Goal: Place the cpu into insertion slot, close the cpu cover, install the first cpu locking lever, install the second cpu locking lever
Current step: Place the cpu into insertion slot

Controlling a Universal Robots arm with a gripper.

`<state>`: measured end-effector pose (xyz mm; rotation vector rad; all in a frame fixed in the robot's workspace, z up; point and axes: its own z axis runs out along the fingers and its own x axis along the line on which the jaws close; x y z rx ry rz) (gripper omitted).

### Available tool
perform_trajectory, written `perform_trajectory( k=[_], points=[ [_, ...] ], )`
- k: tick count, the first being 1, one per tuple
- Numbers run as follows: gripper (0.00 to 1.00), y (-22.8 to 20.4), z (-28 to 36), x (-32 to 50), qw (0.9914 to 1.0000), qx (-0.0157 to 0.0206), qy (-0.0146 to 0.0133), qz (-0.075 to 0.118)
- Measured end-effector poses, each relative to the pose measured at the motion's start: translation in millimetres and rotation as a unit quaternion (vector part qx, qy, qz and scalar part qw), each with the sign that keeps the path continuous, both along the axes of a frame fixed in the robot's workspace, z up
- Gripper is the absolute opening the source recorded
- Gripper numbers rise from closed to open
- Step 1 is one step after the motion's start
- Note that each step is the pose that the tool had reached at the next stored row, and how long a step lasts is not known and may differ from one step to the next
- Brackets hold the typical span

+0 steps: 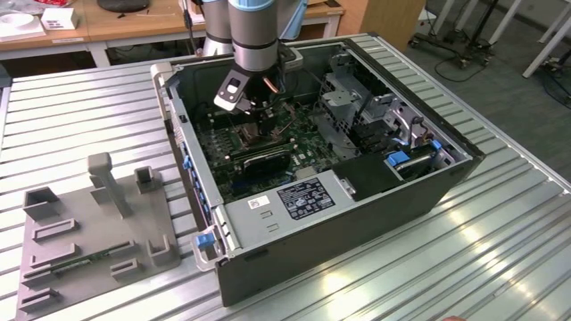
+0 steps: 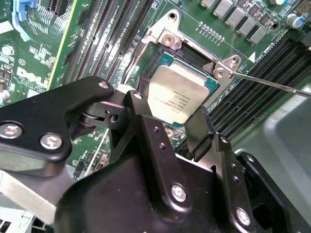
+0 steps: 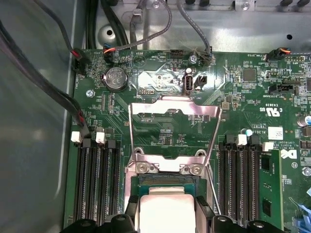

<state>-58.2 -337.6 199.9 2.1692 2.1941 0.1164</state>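
The cpu (image 2: 181, 91), a small square chip with a silvery top, sits at the insertion slot (image 2: 151, 62) on the green motherboard. In both wrist views my gripper (image 2: 167, 110) has a black finger on each side of the cpu (image 3: 166, 209) and is shut on it. The cpu cover (image 3: 176, 106), a thin silvery frame, is swung open and lies back beyond the slot (image 3: 165, 181). A thin locking lever (image 3: 213, 145) runs along the cover's side, and another lever (image 2: 272, 83) stretches away from the slot's corner. In the exterior view my gripper (image 1: 254, 124) reaches down inside the open computer case (image 1: 446, 180).
Long black memory slots (image 3: 97, 179) flank the socket on both sides. Cables (image 3: 58, 92) run along the case wall. A grey drive cage (image 1: 344, 100) and the labelled power supply (image 1: 303, 197) crowd the case. A grey fixture plate (image 1: 98, 227) lies at the exterior view's left on the slatted table.
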Motion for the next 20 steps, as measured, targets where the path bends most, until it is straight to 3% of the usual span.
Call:
perform_trajectory(
  k=[8, 20],
  points=[
    [0.54, -0.4, -1.7, 0.7, 0.99989, -0.0001, 0.0001, -0.015],
    [0.54, -0.4, -3.3, 1.0, 0.99988, 0.0, 0.0, -0.016]
  ],
)
